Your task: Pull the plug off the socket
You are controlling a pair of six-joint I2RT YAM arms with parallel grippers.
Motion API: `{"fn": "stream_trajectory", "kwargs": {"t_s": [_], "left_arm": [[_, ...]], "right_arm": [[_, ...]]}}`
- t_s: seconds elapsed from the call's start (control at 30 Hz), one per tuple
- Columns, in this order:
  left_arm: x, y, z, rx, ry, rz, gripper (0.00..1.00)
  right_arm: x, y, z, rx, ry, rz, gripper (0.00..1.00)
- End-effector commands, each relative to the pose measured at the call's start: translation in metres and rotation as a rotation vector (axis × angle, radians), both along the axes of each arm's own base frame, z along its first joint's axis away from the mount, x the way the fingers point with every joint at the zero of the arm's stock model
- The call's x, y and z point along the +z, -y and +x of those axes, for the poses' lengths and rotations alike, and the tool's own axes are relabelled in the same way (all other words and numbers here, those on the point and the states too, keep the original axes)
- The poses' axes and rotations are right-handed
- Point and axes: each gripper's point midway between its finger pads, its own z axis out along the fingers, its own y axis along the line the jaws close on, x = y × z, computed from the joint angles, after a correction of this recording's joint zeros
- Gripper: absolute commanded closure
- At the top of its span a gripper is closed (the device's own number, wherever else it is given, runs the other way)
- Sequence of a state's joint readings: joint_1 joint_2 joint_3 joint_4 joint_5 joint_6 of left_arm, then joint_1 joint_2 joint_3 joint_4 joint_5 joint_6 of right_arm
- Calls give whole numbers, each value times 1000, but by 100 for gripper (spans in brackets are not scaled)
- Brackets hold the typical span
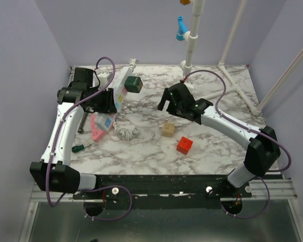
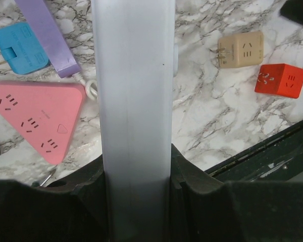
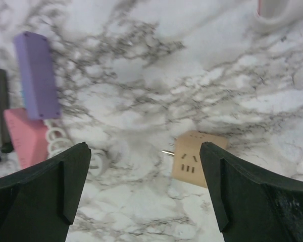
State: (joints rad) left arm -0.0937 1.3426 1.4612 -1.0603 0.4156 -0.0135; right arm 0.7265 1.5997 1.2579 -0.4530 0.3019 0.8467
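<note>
Left gripper (image 2: 136, 164) is pinching the socket (image 2: 135, 91) across its width near one end, holding the long white bar up off the desk (image 1: 212, 146) at a tilt. The plug (image 1: 133, 84), a dark green cube, looks seated in the socket's coloured face, further along from that grip. Right gripper (image 1: 164, 103) hangs off to the socket's right, jaws spread wide with nothing in them, not touching the plug.

Below the socket are a pink strip (image 2: 35, 121) and a purple bar (image 2: 45, 35). A beige cube (image 1: 167, 129) and a red cube (image 1: 184, 145) lie further right.

My guess is both parts are light, rigid, slick plastic, and only prong friction holds the plug. I'd grab the cube on two opposite flat sides and pull straight out. Rocking it could twist the socket in the left grip.
</note>
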Motion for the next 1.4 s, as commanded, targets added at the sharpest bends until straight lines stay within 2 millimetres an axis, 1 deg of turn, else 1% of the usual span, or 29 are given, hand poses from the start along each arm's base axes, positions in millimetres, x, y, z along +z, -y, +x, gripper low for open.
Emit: {"fn": "stream_trajectory", "kwargs": {"t_s": [0.0, 0.07, 0.13, 0.2, 0.33, 0.47, 0.53, 0.7, 0.87, 0.97, 1.13, 1.27, 1.37], "left_arm": [[21, -4, 4, -51, 159, 32, 100], [19, -5, 1, -57, 163, 44, 100], [19, -5, -3, -71, 165, 45, 100], [18, -5, -6, -79, 171, 45, 100], [18, -5, -8, -82, 192, 47, 100], [19, -3, -11, -86, 190, 30, 100], [21, 0, -13, -95, 188, 17, 100], [25, 0, -12, -89, 193, 14, 100], [22, 0, -10, -86, 181, 13, 100], [23, 1, -9, -86, 179, 6, 100], [24, 1, -7, -79, 180, 8, 100], [24, 0, -7, -77, 182, 11, 100], [24, 0, -5, -73, 180, 10, 100]], "right_arm": [[79, -15, 11, 52, 153, 105, 0], [104, -23, 11, 80, 190, 169, 0], [121, -32, 11, 117, 208, 235, 0], [130, -44, 11, 166, 199, 322, 0], [135, -71, 12, 245, 158, 487, 0], [132, -97, 14, 297, 148, 621, 0], [134, -104, 18, 308, 168, 670, 0], [129, -111, 24, 310, 175, 698, 0], [123, -116, 26, 310, 168, 741, 0], [117, -120, 29, 299, 169, 790, 0], [104, -135, 35, 308, 127, 812, 0], [99, -144, 39, 308, 118, 821, 0], [100, -149, 43, 305, 126, 847, 0]]}}
